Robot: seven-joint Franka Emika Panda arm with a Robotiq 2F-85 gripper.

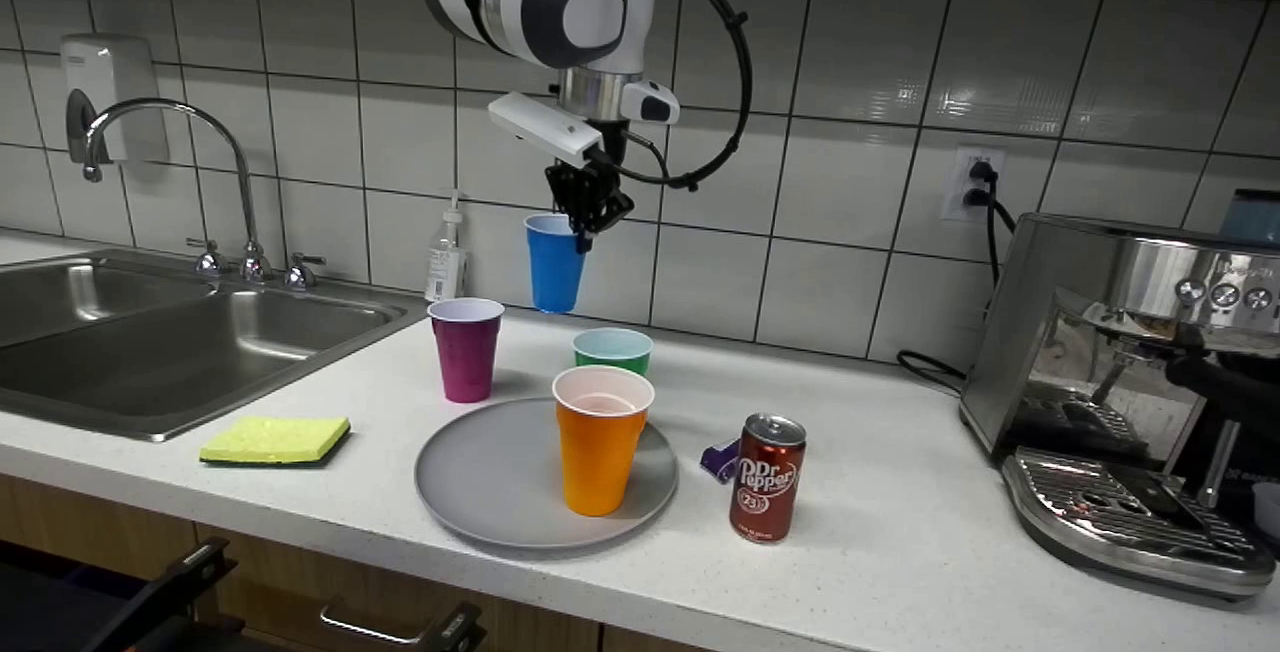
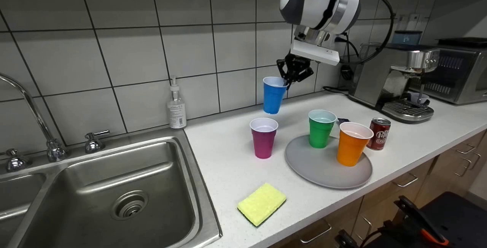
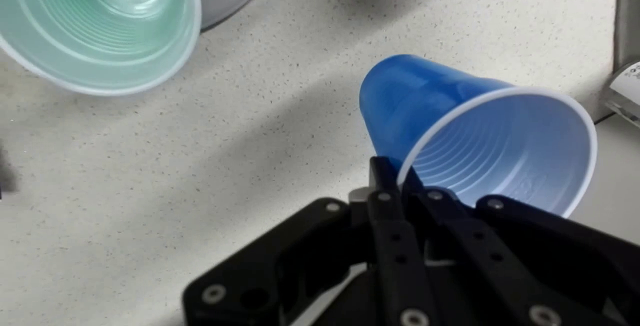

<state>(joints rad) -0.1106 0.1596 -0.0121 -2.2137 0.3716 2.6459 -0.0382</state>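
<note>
The gripper point(image 3: 398, 176) was clenched on the blue cup point(image 3: 425, 96), pinching its wall at the rim with one finger inside and one outside. The cup hung nearly upright, mouth up, clear of the counter point(image 1: 860, 532), in front of the tiled wall point(image 1: 830, 232) on the far side. Nearer and a little to the left, the magenta cup point(image 1: 468, 362) stood on the counter. Nearer and to the right of the held cup, the green cup point(image 2: 319, 132) stood toward the far edge of the gray plate point(image 1: 480, 482), and the orange cup point(image 1: 600, 462) stood on the plate's right part, nearer than the green one. Just right of the plate was the Dr Pepper can point(image 1: 765, 492), with a small purple item point(image 1: 718, 462), partly hidden, on its far side. The yellow sponge point(image 1: 275, 440) lay on the near left, between plate and sink point(image 2: 205, 212). At the sink's far right corner stood the pump bottle point(image 2: 177, 113); well to the right was the espresso machine point(image 1: 1090, 372).
</note>
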